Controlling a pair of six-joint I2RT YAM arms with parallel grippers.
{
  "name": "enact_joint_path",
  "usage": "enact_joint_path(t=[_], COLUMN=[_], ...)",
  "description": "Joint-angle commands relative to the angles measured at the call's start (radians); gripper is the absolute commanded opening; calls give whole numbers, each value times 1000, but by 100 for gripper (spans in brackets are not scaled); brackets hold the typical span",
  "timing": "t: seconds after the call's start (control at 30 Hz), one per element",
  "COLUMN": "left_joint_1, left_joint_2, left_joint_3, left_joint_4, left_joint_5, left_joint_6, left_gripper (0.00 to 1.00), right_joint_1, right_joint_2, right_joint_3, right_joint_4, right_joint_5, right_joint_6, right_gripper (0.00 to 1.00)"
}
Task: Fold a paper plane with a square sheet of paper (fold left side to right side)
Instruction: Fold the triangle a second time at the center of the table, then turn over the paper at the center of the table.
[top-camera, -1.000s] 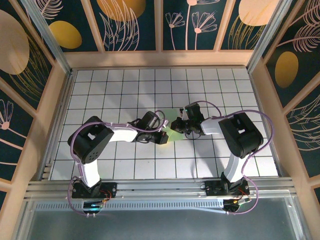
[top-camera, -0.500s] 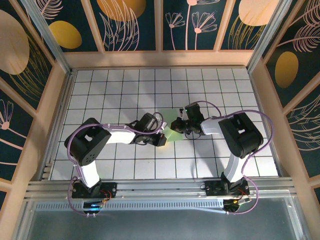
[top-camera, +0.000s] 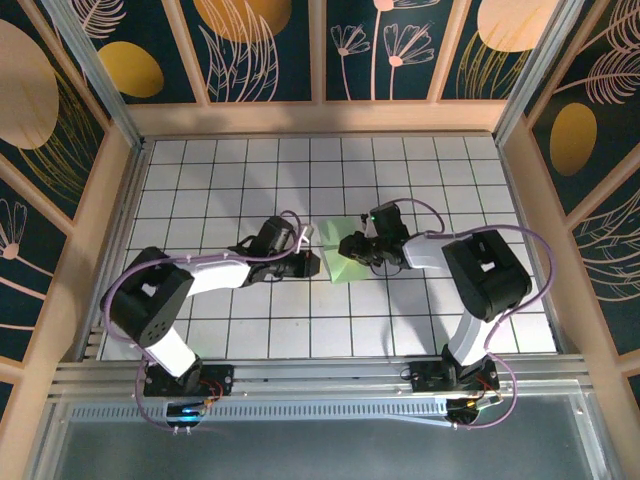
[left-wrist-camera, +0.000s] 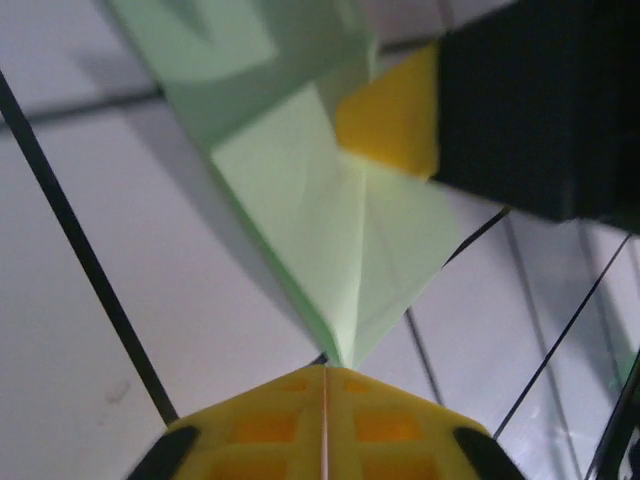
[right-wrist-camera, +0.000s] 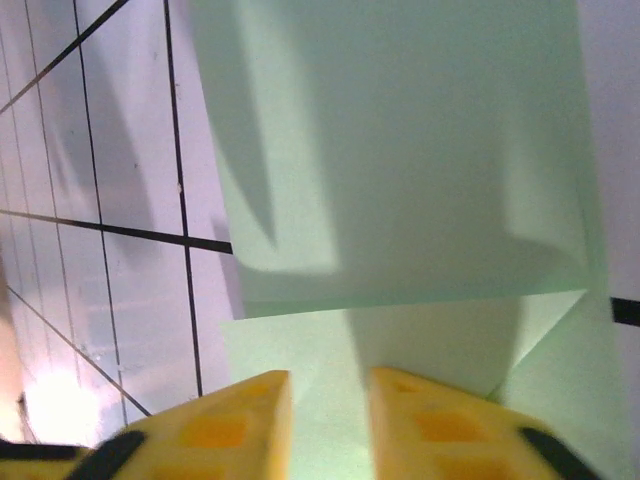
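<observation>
Reaching low from both sides to the folded square sheet of paper (top-camera: 345, 265) on the table (top-camera: 250, 180). Showing left gripper (left-wrist-camera: 323, 378) pads together at its corner, right gripper (right-wrist-camera: 330, 390) jaws slightly apart; pinch unclear.

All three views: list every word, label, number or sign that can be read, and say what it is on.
None to read. The green paper is plain, the grid tiles carry only black lines, and the wall panels show painted leaves and flowers without lettering.
</observation>
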Motion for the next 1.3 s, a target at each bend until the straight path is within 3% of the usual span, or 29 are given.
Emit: enact_joint_path(t=[0.0, 0.2, 0.4, 0.53, 0.77, 1.27], left_joint_1=[12, 73, 106, 104, 81, 33], left_joint_2=[-64, -147, -69, 14, 153, 283], left_joint_3=[-17, -104, -89, -68, -4, 98], left_joint_4=[73, 196, 285, 338, 380, 288], left_joint_5=[-73, -162, -76, 7, 92, 37], left_joint_6=[-75, -200, -244, -249, -246, -218], left_gripper=[20, 53, 56, 53, 51, 47], right_joint_1=[0, -38, -139, -196, -206, -207], right_joint_2=[-77, -185, -258, -262, -247, -251], right_joint_3=[44, 30, -41, -77, -114, -124], right_joint_4=[-51, -108, -100, -68, -13, -20], right_joint_5=[57, 135, 135, 83, 48, 38], right_joint_6=[-19, -65, -87, -76, -41, -42], right_gripper=[41, 68, 86, 87, 87, 84])
